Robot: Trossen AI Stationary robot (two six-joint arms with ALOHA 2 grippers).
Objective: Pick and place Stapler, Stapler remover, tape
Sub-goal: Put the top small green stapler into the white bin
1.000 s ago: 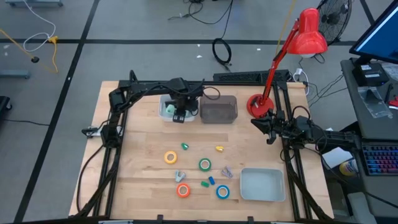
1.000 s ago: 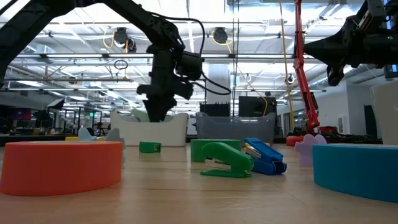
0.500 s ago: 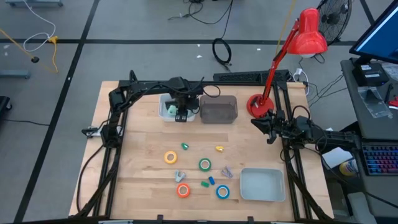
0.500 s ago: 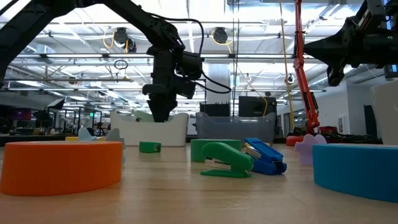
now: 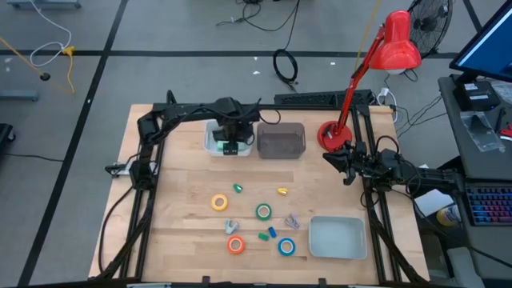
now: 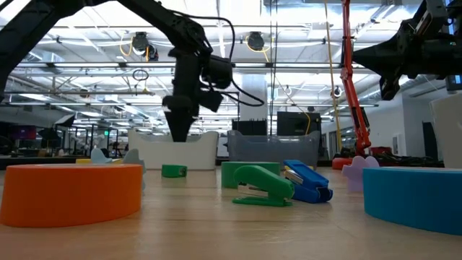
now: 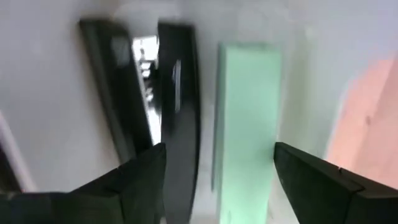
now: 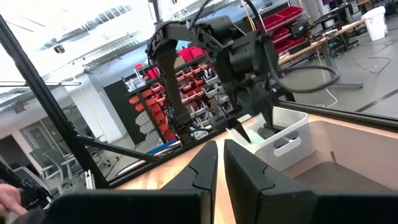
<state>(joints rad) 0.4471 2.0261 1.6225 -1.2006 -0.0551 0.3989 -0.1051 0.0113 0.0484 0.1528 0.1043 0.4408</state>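
Note:
My left gripper [image 5: 230, 144] hangs open over the white bin [image 5: 213, 138] at the table's far side. In the left wrist view a pale green stapler [image 7: 249, 118] lies on the bin floor between the fingers with a gap on its left side only, and a black stapler [image 7: 168, 93] lies beside it. The tape rolls lie on the table toward its near edge: yellow [image 5: 219, 202], green [image 5: 263, 211], orange [image 5: 235, 245] and blue [image 5: 286, 247]. Small green [image 5: 238, 189], yellow [image 5: 282, 191], grey [image 5: 231, 226] and blue [image 5: 272, 232] pieces lie among them. My right gripper [image 5: 344, 166] waits shut at the right edge.
A grey translucent bin [image 5: 281, 141] stands right of the white bin. A pale tray [image 5: 337, 238] sits at the near right. A red desk lamp [image 5: 332, 134] stands at the far right. Bare wood lies left of the tape rolls.
My left gripper has opened over the white bin and risen a little, shifting slightly toward the far edge. The pale green stapler now lies loose on the bin floor.

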